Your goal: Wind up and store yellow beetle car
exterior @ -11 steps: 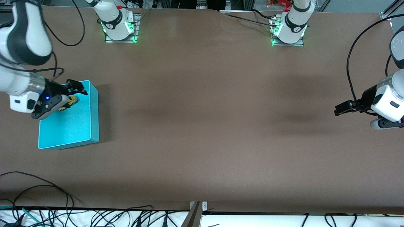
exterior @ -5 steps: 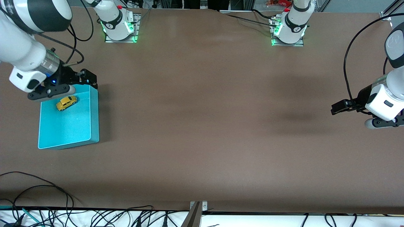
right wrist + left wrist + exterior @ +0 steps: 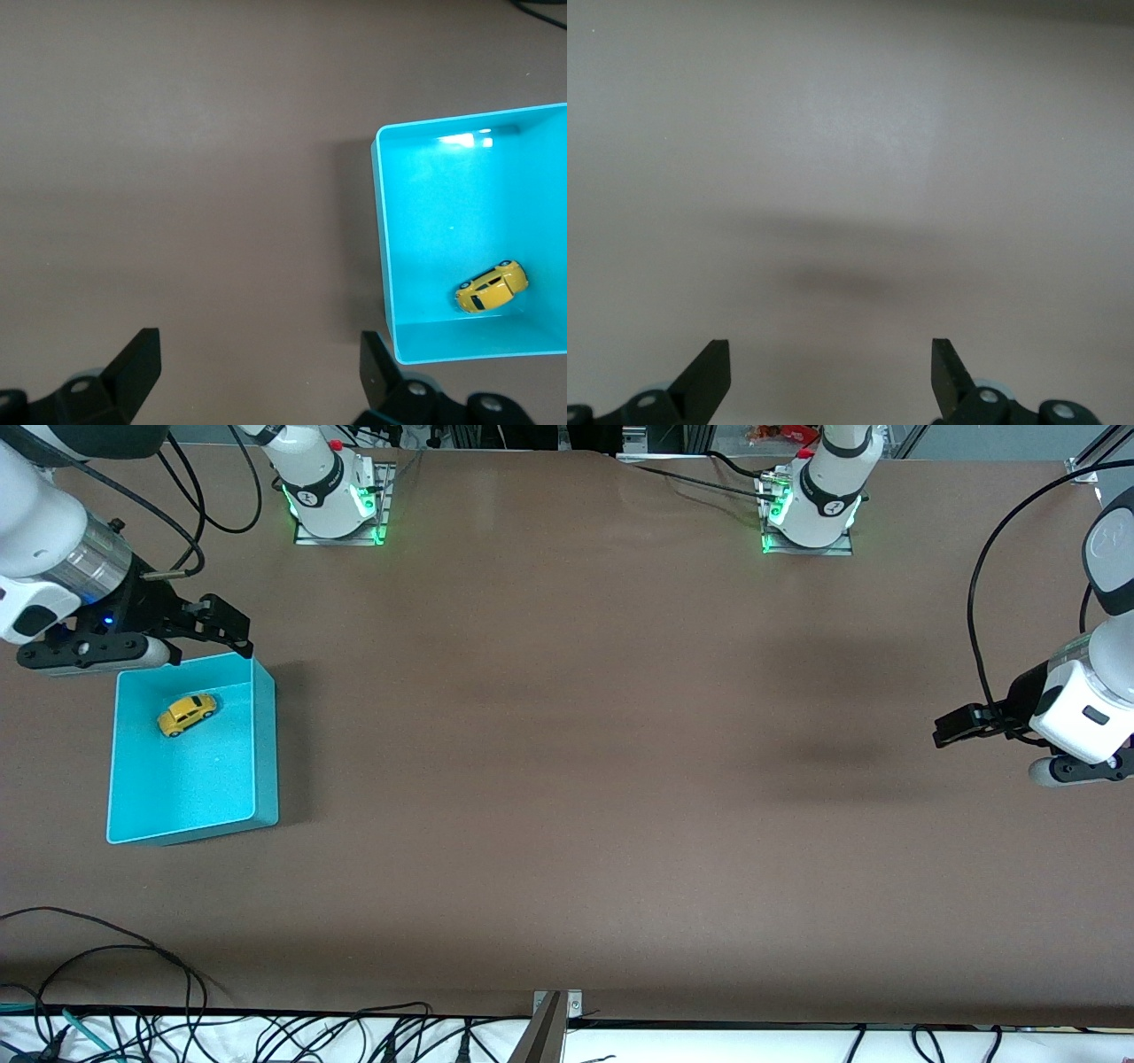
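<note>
- As seen from the front, the table (image 3: 567,779) spans the whole scene, brown and flat, with both arm bases along its edge farthest from the camera.
- Bin (image 3: 190,748): turquoise, at the right arm's end of the table.
- Right gripper (image 3: 232,634): fingers spread wide, holding nothing, over the table just beside the bin's edge farthest from the camera.
- Left gripper (image 3: 952,729): fingers spread wide, empty, waiting over the left arm's end of the table.
- Car (image 3: 187,714): yellow, on its wheels inside the bin, in the part farthest from the camera.
</note>
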Motion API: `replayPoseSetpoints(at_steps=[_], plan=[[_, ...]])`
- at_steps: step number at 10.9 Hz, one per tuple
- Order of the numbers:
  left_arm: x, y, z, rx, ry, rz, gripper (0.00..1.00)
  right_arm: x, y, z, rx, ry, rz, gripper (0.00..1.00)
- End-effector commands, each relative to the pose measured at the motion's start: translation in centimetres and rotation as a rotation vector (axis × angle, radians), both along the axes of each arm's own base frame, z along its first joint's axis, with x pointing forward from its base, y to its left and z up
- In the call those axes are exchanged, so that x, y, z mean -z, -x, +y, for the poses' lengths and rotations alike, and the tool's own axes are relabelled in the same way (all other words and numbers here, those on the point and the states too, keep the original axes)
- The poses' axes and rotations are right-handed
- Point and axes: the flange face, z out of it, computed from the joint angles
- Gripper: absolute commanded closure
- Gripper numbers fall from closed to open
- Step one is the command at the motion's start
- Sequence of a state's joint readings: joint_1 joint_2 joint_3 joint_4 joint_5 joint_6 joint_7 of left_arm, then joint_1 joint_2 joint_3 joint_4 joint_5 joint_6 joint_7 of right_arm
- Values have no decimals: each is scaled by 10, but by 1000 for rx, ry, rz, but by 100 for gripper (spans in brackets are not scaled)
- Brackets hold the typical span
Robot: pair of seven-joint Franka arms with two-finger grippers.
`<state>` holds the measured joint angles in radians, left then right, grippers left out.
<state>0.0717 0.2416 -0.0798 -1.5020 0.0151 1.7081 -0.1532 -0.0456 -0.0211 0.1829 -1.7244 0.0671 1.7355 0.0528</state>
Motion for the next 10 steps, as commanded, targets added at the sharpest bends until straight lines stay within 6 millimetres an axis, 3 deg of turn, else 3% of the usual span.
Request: replayPoseSetpoints(at_steps=[1,10], plan=[[-10,9,1,15,16,-3,0,-7,-9,-22,53,39,5,0],[-16,8,8,-3,15,-11,0,-11,-12,-46,52,81,6,0]])
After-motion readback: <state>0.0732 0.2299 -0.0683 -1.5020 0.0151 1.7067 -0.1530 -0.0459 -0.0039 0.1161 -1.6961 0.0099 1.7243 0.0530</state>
